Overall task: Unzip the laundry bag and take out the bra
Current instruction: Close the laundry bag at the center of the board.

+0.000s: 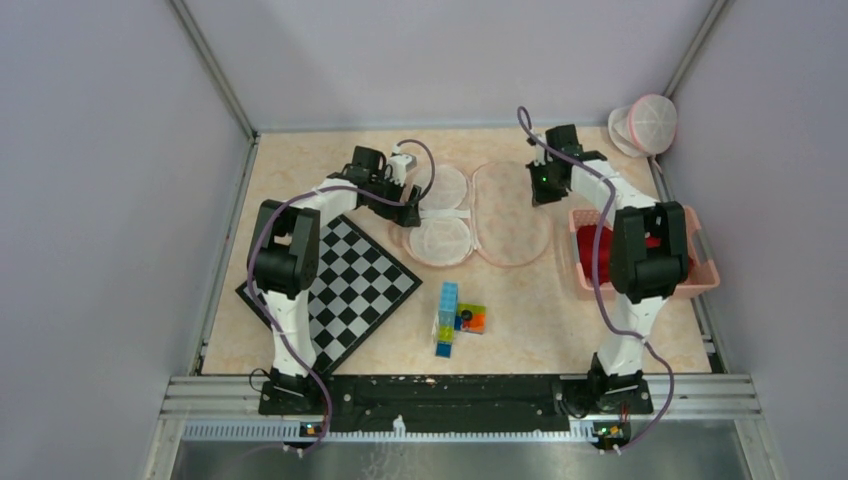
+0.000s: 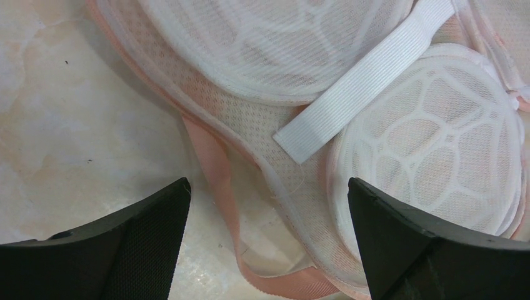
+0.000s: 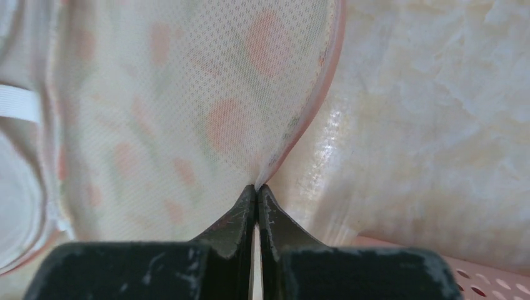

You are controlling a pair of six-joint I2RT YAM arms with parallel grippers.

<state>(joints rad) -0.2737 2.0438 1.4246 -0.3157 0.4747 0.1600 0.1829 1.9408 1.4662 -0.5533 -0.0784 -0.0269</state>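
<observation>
The laundry bag lies opened flat in two pink-trimmed mesh halves. The right half [image 1: 510, 215] is bare mesh. The left half [image 1: 425, 212] carries two round white mesh domes [image 2: 431, 144] with a white elastic band [image 2: 362, 78] between them. My right gripper [image 3: 257, 187] is shut on the pink-trimmed rim of the right half [image 3: 306, 125], at its far right edge [image 1: 541, 192]. My left gripper [image 2: 269, 184] hangs open over the left half's edge, with nothing between its fingers. Below it a peach-pink strap [image 2: 215, 169] loops out from under the mesh; I cannot tell whether it belongs to the bra.
A chessboard [image 1: 350, 285] lies front left under the left arm. Coloured blocks [image 1: 455, 318] sit in the front middle. A pink basket [image 1: 700, 275] holding something red [image 1: 597, 250] stands by the right arm. Another round mesh bag [image 1: 650, 122] rests at the far right corner.
</observation>
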